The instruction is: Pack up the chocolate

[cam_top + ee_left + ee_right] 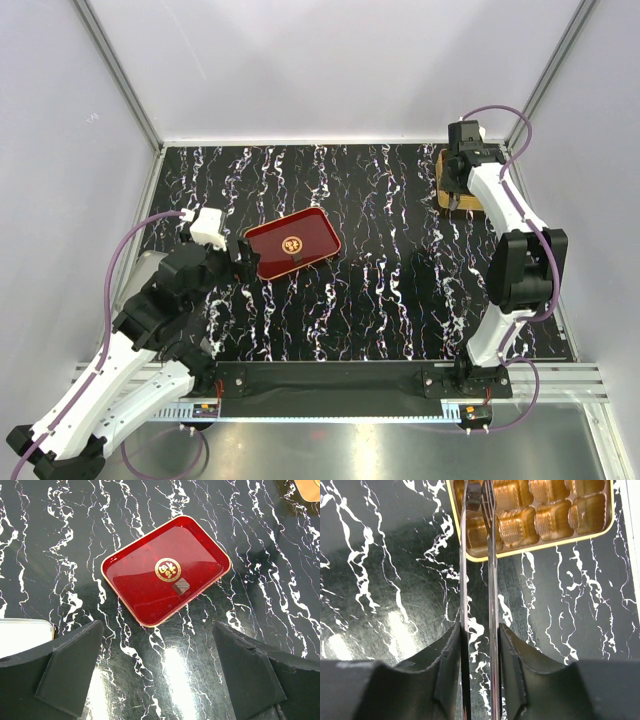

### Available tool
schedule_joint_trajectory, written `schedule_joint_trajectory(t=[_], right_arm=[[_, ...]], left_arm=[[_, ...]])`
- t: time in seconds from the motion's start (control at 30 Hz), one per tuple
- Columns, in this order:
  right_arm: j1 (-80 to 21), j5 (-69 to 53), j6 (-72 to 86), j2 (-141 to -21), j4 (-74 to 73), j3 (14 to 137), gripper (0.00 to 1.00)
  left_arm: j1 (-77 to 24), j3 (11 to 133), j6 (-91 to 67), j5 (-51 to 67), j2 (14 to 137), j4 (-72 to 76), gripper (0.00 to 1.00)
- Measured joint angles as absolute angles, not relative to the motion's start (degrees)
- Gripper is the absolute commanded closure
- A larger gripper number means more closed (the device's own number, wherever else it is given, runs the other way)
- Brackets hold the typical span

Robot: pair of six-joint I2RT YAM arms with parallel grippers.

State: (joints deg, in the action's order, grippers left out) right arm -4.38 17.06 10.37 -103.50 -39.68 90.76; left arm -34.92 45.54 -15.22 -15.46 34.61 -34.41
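Chocolate (181, 586), dark-brown square ahead of spread left gripper (157, 630) (right gripper (479, 630) clamps metal tweezers (463, 570)): likely light, brittle; pinch sides.

tray (135, 587): glossy red | table (260, 535): glossy black marble-look | box (555, 517): shiny gold plastic | chocolate (181, 586): matt

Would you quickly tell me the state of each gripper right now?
Left gripper: open, holding nothing.
Right gripper: shut on thin metal tongs, their tips over the golden compartmented box.
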Motion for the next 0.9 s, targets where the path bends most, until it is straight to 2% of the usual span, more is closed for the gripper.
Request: schedule_joint_trajectory(t=[0.13, 0.53, 0.63, 0.9], right_arm=[[-4.4, 17.1, 10.1, -103.9, -39.7, 92.4, 0.56], [-6.3, 14.4, 10.9, -102.0, -40.8, 93.3, 0.58], [-10.9, 13.9, 11.0, -98.3, -40.4, 91.4, 0.58], [-32.8, 10.6, 11.7, -90.6, -38.8, 84.0, 0.56]], left_arm=[[-34.9, 45.5, -15.2, -15.5, 34.6, -34.4, 0.01], [-34.9, 45.5, -15.2, -15.5, 34.6, -34.4, 0.01], [-34.9, 45.5, -15.2, -15.5, 34.6, -34.4, 0.01], [-34.9, 45.5, -15.2, -15.5, 34.6, -34.4, 0.01]])
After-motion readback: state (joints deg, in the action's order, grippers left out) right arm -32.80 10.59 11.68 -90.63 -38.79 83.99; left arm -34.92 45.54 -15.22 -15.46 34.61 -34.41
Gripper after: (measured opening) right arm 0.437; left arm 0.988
